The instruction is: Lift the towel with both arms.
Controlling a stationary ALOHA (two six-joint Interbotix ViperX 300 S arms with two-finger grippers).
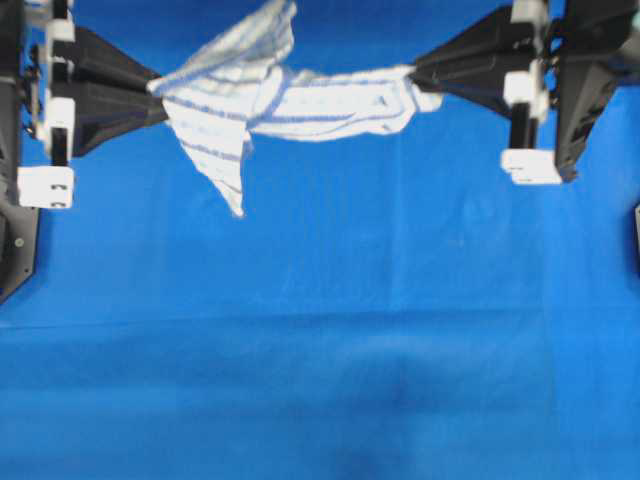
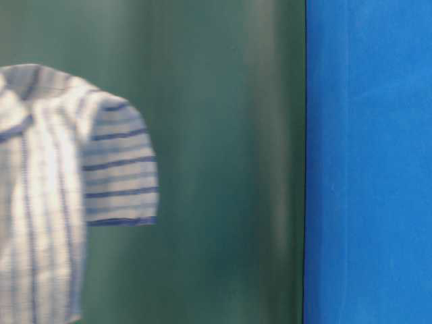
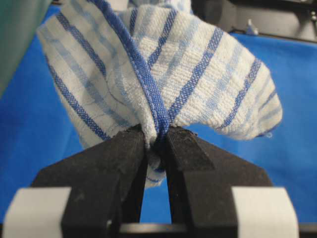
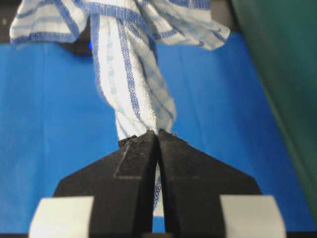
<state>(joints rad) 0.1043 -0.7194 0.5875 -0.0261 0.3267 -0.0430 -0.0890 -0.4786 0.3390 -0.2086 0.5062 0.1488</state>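
Closest to the lens in the left wrist view, the left tool has its black jaws pressed together on a gathered corner of the towel, the blue hem folded into the pinch and the cloth fanning out above it. The right wrist view shows the same from the other end: the right tool is clamped on a twisted rope of the towel, jaws closed with only fabric between them. From overhead, the towel hangs strung between the left tool and the right tool, near the far edge of the tabletop, which is covered in plain blue cloth. The stretch toward the right tool is pulled into a narrow band, while a loose flap droops down near the left one. In the table-level view the towel seems to hang clear against a green backdrop, so I judge it already off the tabletop, though I cannot see its lowest point. It looks light, thin and completely limp: it carries no shape of its own, sags wherever it is unsupported, and bunches rather than resists. The weave looks rough enough to grip well, so slipping seems unlikely while both pinches hold plenty of cloth. Corners or hemmed edges are the sensible holds, far apart, as here; pulling the ends further apart would likely only tighten the twisted band.
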